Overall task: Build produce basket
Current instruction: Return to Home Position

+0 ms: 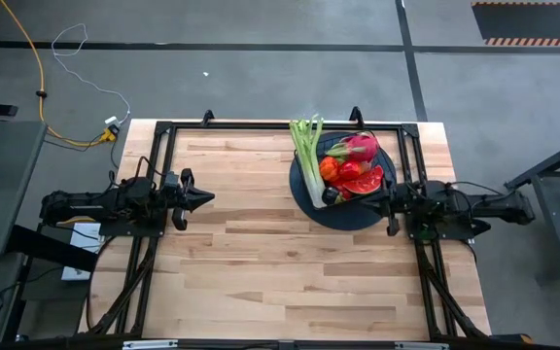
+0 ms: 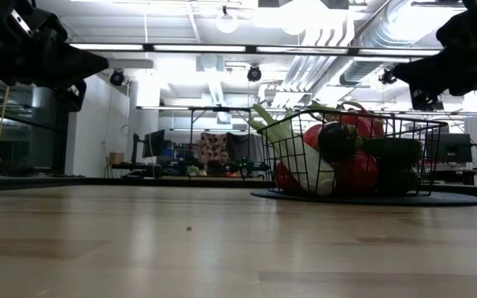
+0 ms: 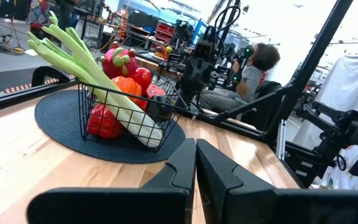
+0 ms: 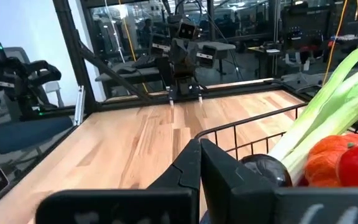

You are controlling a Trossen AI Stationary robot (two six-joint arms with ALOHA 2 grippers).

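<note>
— Black wire basket (image 2: 425,161): location?
— On the round mat (image 1: 343,218), right side of the table (image 1: 261,272), loaded with celery (image 1: 309,156), dragon fruit (image 1: 361,148) and red produce.
— Claw state?
— My right gripper (image 1: 375,202): fingers pressed together, empty, just beside the basket. My left gripper (image 1: 202,197): likewise closed, well apart.

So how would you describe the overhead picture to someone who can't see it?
A black wire basket full of colourful fruit and a green celery stalk sits on a dark round mat on a pale wooden table. Dark robot arms reach in from both sides; the left hand and the right hand are shut, empty.
</note>
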